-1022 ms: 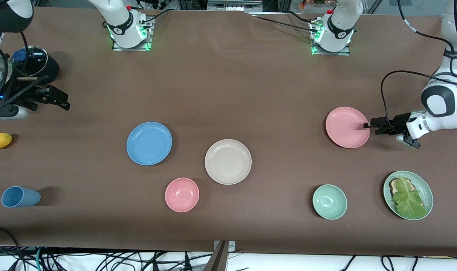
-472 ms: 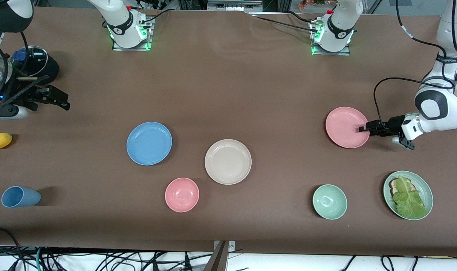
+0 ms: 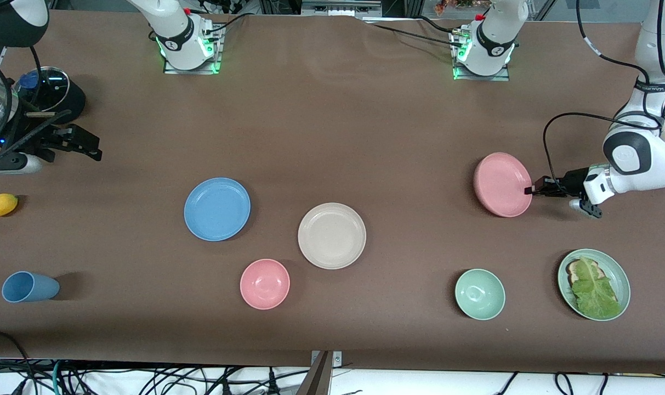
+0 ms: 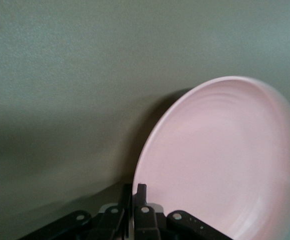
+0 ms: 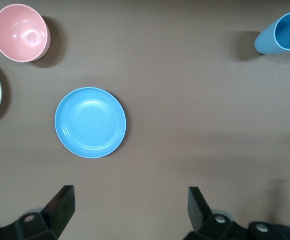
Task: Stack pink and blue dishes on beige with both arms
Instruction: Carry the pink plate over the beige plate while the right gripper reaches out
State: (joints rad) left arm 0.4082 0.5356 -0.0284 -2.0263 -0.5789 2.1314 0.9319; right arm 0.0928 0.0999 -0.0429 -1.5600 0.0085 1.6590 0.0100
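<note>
The salmon pink plate (image 3: 501, 184) sits toward the left arm's end of the table, tilted, with the side opposite the grip raised off the table. My left gripper (image 3: 529, 190) is shut on its rim; in the left wrist view the fingers (image 4: 141, 192) pinch the edge of the pink plate (image 4: 224, 160). The light blue plate (image 3: 217, 208) lies flat toward the right arm's end, and the beige plate (image 3: 331, 236) lies flat beside it near the middle. My right gripper (image 3: 94, 149) waits open over the right arm's end of the table, its wrist view showing the blue plate (image 5: 91, 122).
A small pink bowl (image 3: 265, 283) sits nearer the camera than the beige plate. A green bowl (image 3: 479, 294) and a green plate with lettuce (image 3: 594, 284) lie nearer than the pink plate. A blue cup (image 3: 29, 286) and a yellow fruit (image 3: 0, 204) lie at the right arm's end.
The left gripper closed on the pink plate's rim, and the opposite side of the plate has risen, tilting it. The right arm has not moved.
</note>
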